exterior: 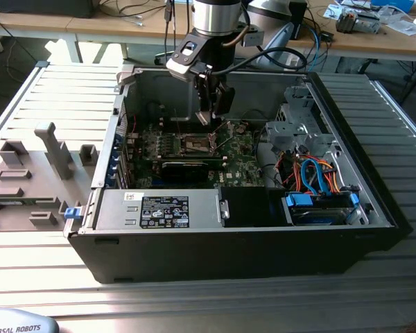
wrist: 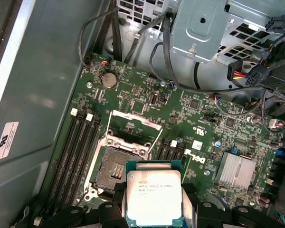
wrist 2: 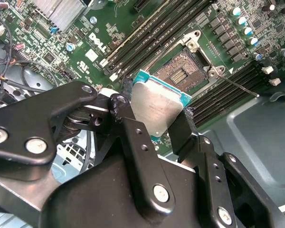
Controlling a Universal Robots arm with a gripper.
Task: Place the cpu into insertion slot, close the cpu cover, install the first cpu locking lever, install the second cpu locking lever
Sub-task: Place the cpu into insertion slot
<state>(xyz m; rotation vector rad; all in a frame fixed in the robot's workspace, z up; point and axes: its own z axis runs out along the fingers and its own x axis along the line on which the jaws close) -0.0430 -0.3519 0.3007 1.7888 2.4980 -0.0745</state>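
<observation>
Gripper (wrist 2: 156, 108) is clamped on the cpu (wrist: 153, 197), one finger on each of two opposite edges, with the chip flat and its metal top showing. It hangs above the green motherboard (wrist: 147, 102), overlapping one corner of the insertion slot (wrist: 115, 170) rather than centred over it. The slot is bare, with the cpu cover (wrist: 134, 124) swung up at its far end.
</observation>
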